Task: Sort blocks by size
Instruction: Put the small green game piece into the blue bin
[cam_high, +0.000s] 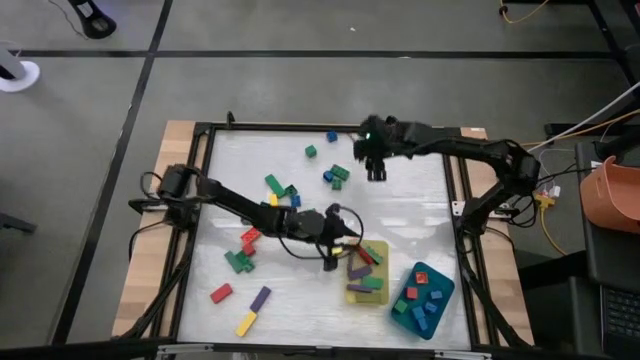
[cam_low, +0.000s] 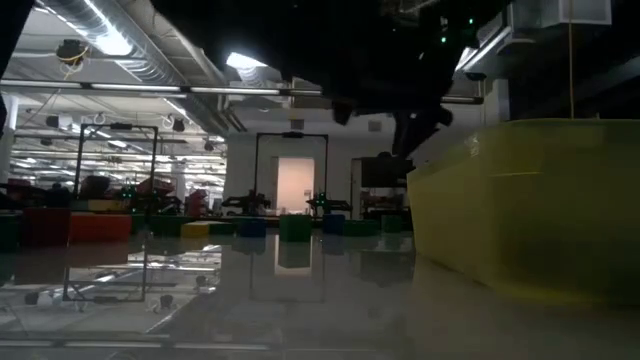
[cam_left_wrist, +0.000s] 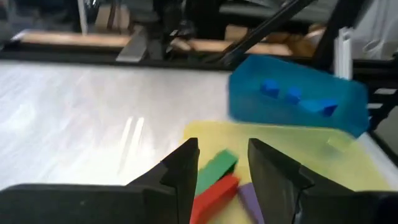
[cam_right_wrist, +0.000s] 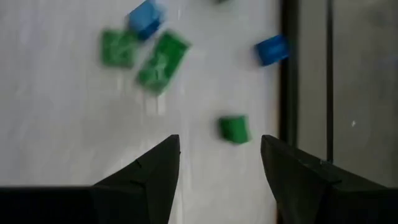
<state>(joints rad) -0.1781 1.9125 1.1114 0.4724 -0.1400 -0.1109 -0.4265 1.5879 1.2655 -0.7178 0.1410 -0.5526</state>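
Note:
Blocks lie scattered over the white table: a green and blue group (cam_high: 337, 176), a green, blue and yellow group (cam_high: 280, 190), and red and green ones (cam_high: 243, 248). The yellow tray (cam_high: 352, 293) holds long green, red and purple blocks (cam_left_wrist: 217, 171). The teal tray (cam_high: 443, 298) holds small blue and red ones (cam_left_wrist: 292, 94). My left gripper (cam_high: 347, 240) (cam_left_wrist: 222, 168) stands open just above the yellow tray's far left end, with nothing between its fingers. My right gripper (cam_high: 376, 172) (cam_right_wrist: 219, 162) hangs open above the table's far middle, near a small green cube (cam_right_wrist: 234, 129).
A red (cam_high: 221, 293), a purple (cam_high: 260, 297) and a yellow block (cam_high: 246, 323) lie at the near left. A black frame (cam_high: 200, 200) runs round the table. Single blocks lie near the far edge: a green one (cam_high: 311, 151) and a blue one (cam_high: 331, 136). Bare table shows at the right middle.

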